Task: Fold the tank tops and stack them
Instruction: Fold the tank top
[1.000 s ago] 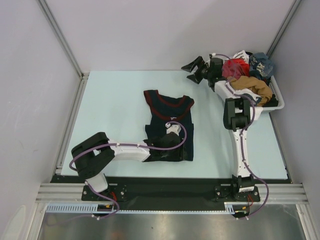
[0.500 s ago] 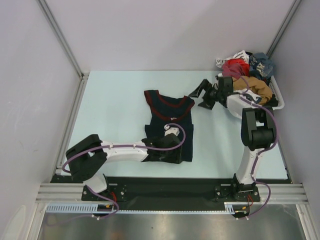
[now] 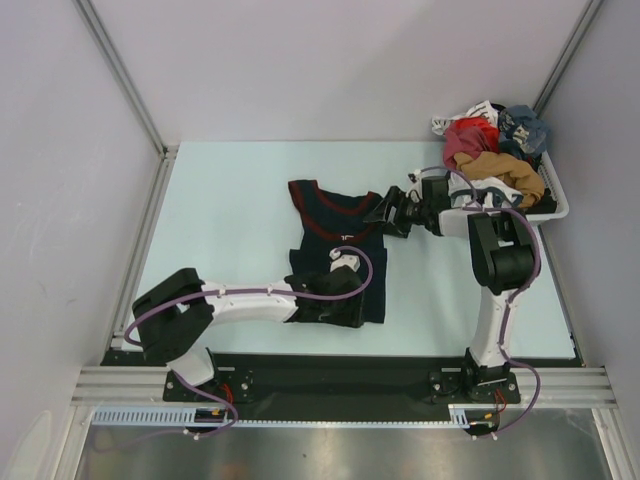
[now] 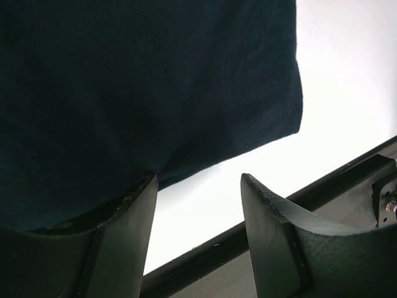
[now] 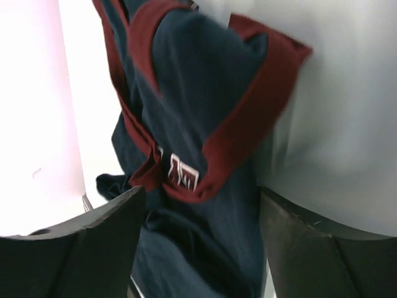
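Top external: both arms reach low onto the navy tank top (image 3: 335, 222), left fingers (image 4: 121, 239) and right fingers (image 5: 87, 248) apart.

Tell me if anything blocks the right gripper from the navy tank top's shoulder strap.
Nothing visible does. The right gripper, jaws open, sits right at the maroon-trimmed strap of the navy tank top. Its wrist view shows only that cloth and bare table ahead. The clothes basket lies behind the gripper, out of the path.

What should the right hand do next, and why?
Probably ease the right gripper forward and close on the maroon strap of the navy tank top: its jaws are open, the strap lies just ahead, the left gripper is at the hem.
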Action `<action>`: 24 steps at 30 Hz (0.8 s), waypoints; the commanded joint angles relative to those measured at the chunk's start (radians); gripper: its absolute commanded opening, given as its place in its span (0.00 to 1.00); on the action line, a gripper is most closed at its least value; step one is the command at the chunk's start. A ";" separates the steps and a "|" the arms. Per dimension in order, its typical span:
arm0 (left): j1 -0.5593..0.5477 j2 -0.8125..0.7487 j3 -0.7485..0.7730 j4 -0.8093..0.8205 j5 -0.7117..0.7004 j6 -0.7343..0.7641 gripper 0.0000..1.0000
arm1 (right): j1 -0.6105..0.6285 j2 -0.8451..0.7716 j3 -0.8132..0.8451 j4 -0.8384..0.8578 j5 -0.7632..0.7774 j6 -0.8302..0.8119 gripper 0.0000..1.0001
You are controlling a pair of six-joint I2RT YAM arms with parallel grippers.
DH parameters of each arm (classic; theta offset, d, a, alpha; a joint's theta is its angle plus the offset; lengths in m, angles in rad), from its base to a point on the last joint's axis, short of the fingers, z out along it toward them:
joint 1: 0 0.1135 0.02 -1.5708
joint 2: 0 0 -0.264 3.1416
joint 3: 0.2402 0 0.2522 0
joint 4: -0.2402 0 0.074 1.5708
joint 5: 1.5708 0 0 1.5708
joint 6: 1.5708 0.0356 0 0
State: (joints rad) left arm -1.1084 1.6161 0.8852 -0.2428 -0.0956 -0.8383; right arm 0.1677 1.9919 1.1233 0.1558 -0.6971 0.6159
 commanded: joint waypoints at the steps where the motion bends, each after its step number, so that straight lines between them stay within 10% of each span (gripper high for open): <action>1: 0.008 0.001 0.038 -0.023 -0.015 0.025 0.62 | 0.024 0.092 0.103 0.079 -0.045 -0.010 0.76; 12: 0.045 0.024 0.054 -0.026 0.003 0.050 0.62 | 0.007 0.363 0.453 0.240 -0.090 0.159 0.46; 20: 0.062 0.051 0.017 0.019 0.034 0.048 0.62 | -0.004 0.490 0.705 0.211 -0.073 0.185 0.68; 24: 0.061 0.059 0.015 0.020 0.037 0.047 0.62 | -0.004 0.551 0.814 0.168 -0.082 0.209 0.42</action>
State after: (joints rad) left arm -1.0542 1.6516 0.9119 -0.2424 -0.0658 -0.8108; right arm 0.1650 2.5072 1.8698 0.3275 -0.7696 0.7975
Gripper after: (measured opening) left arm 0.617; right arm 0.455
